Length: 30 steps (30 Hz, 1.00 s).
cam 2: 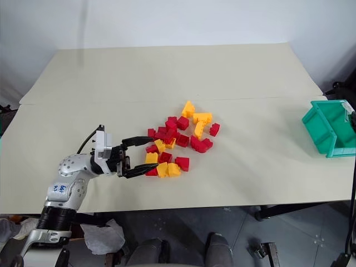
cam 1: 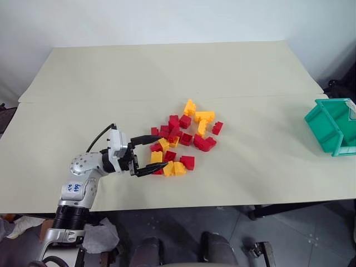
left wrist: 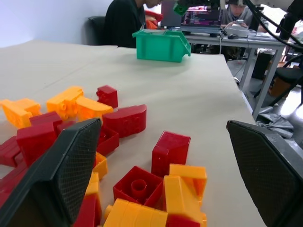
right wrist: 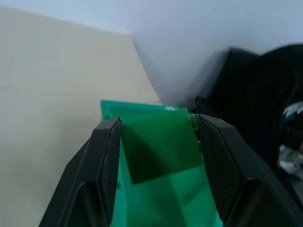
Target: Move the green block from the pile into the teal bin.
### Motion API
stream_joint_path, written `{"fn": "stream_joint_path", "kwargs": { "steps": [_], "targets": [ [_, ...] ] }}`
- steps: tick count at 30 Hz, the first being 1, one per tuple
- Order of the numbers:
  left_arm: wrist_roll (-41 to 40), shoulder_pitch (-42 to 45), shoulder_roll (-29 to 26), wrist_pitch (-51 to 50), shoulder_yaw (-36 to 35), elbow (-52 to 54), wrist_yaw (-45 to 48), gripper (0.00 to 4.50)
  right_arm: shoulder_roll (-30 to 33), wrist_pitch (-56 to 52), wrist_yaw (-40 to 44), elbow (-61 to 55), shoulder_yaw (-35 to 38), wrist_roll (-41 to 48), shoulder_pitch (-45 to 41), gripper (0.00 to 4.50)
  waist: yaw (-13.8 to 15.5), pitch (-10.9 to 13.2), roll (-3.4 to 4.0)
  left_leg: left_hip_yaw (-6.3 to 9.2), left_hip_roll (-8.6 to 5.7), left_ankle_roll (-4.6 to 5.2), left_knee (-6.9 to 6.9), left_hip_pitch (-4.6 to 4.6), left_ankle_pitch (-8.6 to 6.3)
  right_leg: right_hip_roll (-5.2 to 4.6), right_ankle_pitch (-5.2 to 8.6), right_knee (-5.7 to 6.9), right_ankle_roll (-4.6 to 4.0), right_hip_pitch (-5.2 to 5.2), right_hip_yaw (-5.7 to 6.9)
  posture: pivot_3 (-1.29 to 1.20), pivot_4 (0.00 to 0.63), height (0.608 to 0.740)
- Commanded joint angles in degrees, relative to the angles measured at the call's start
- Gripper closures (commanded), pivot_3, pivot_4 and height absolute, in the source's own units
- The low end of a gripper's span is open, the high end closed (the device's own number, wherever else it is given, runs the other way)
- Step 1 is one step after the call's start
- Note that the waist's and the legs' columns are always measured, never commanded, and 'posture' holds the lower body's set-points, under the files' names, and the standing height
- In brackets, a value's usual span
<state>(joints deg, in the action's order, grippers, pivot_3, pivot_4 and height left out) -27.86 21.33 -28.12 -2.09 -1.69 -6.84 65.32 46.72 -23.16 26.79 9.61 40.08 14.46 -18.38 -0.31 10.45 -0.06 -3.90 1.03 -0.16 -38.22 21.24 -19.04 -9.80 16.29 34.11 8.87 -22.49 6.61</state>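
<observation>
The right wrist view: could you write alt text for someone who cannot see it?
Two black fingers of the right gripper clamp a dark green block just above the teal bin. Beige table stretches alongside.

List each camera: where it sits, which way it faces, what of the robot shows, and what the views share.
Head eyes: high, looking down on the table; the left hand reaches open at the pile, the teal bin far right.
Left wrist: low, looking along its fingers across the bricks to the bin.
Right wrist: above the bin, the right hand holding the green block.
Shared: the bin in all; the pile in head and left wrist.
</observation>
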Motion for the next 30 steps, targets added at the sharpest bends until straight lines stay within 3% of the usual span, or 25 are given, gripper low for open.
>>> {"fn": "stream_joint_path", "kwargs": {
  "steps": [1,8,11,15,18,22,24,26,30],
  "targets": [
    [0.37,0.8,-0.13,1.7,-1.0,-0.51,0.54,0.0,1.98,0.36,-0.01,4.27,-1.45,0.82,-2.94,2.41,0.09,0.0,0.0,0.0,0.0,0.0,-0.01,0.01,0.0,0.0,0.0,0.0,0.0,0.0,0.0,0.0,0.15,0.74],
    [0.72,0.48,-0.29,2.35,-1.92,-0.21,-0.19,0.0,3.62,8.91,0.51,12.96,-3.85,-0.31,-6.25,0.04,0.39,0.0,0.0,0.02,-0.01,0.02,-0.01,0.06,-0.01,-0.01,0.0,-0.05,0.0,0.01,0.01,0.0,0.15,0.74],
    [0.8,-0.51,-0.74,2.34,-2.72,0.37,-0.82,0.0,4.31,12.4,2.33,13.03,-4.3,0.92,-6.95,0.04,0.2,0.0,0.0,0.02,-0.01,0.02,0.0,0.06,-0.01,-0.01,0.0,-0.06,0.0,0.0,0.01,0.0,0.15,0.74],
    [1.21,-1.27,-1.18,2.39,-4.51,0.6,-2.96,0.0,2.63,16.61,11.88,6.85,-5.08,7.2,-6.31,0.04,0.03,0.0,0.0,0.02,0.01,0.02,0.01,0.03,0.0,0.0,0.0,-0.05,0.0,0.0,0.01,0.0,0.15,0.74],
    [1.99,-1.75,-2.35,2.58,-5.79,0.42,-4.48,0.0,1.09,15.43,22.03,-2.04,-7.48,13.88,-2.16,0.04,0.14,0.0,0.0,0.03,0.05,0.01,0.0,0.02,0.0,0.03,0.0,-0.03,0.0,0.0,0.02,0.0,0.15,0.74],
    [2.55,-3.42,-5.29,1.36,-8.11,0.15,-6.36,0.0,-1.62,12.76,26.86,-13.62,-13.09,17.92,3.76,0.04,0.29,0.01,-0.03,0.08,0.05,0.02,-0.04,0.04,-0.01,0.04,-0.01,-0.05,0.01,0.04,0.04,0.0,0.15,0.74],
    [3.78,-5.25,-6.53,2.28,-8.75,0.5,-6.99,0.0,-2.78,14.77,33.35,-17.59,-15.52,20.33,7.84,0.04,0.66,0.01,-0.03,0.1,0.04,0.02,-0.05,0.04,-0.01,0.03,-0.01,-0.05,0.01,0.05,0.05,0.0,0.15,0.74],
    [4.83,-7.12,-7.72,3.93,-9.43,0.52,-7.04,0.0,-2.35,9.92,38.74,-21.14,-17.58,25.34,12.36,0.04,1.0,0.01,-0.03,0.13,0.04,0.03,-0.03,0.04,-0.02,0.03,-0.01,-0.05,0.01,0.04,0.06,0.0,0.15,0.74],
    [6.04,-9.85,-9.51,5.82,-10.8,-0.14,-7.19,0.0,-2.33,12.32,44.51,-22.77,-21.0,23.45,19.29,0.04,1.7,0.0,-0.08,0.12,0.03,0.05,-0.06,0.05,-0.05,0.03,-0.01,-0.08,0.01,0.05,0.06,0.0,0.15,0.74]
  ]
}}
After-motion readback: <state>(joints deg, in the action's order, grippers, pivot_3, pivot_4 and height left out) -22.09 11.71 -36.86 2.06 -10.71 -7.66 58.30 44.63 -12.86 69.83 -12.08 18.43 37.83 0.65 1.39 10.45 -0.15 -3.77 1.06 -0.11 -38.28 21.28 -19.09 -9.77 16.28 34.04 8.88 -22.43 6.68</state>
